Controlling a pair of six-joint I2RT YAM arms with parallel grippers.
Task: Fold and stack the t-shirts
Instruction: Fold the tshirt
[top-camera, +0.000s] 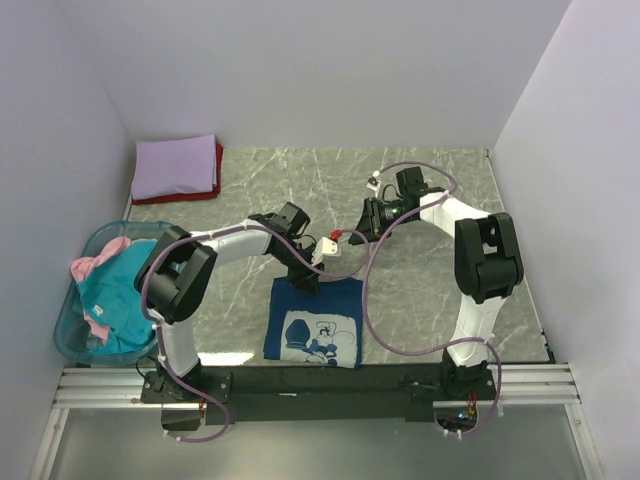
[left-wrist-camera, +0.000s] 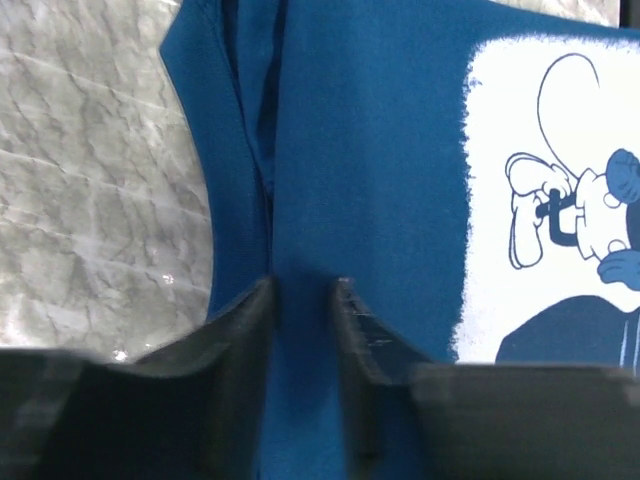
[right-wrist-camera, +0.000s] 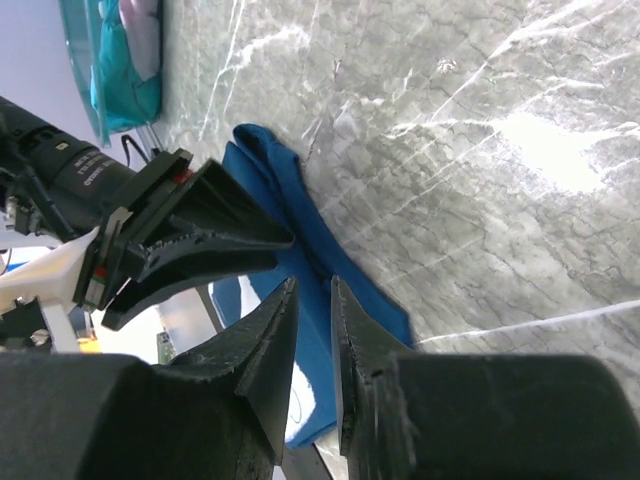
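The dark blue t-shirt (top-camera: 345, 300) lies folded into a rectangle near the front of the table, its white printed picture (left-wrist-camera: 540, 200) facing up. My left gripper (top-camera: 305, 278) points down at the shirt's far edge. In its wrist view the left gripper (left-wrist-camera: 303, 285) stands narrowly open, with flat blue cloth (left-wrist-camera: 370, 150) showing through the gap. My right gripper (top-camera: 352, 238) hovers just beyond the shirt, above the bare table. In its wrist view the right gripper (right-wrist-camera: 313, 282) shows only a slit and holds nothing. The blue shirt (right-wrist-camera: 275, 175) and the left gripper (right-wrist-camera: 288, 240) lie ahead of it.
A lavender shirt (top-camera: 175, 165) lies folded on a red one (top-camera: 217, 180) in the back left corner. A translucent blue basket (top-camera: 70, 335) at the left edge holds a teal shirt (top-camera: 115, 300) and a pink one (top-camera: 95, 265). Walls close in the left, back and right sides.
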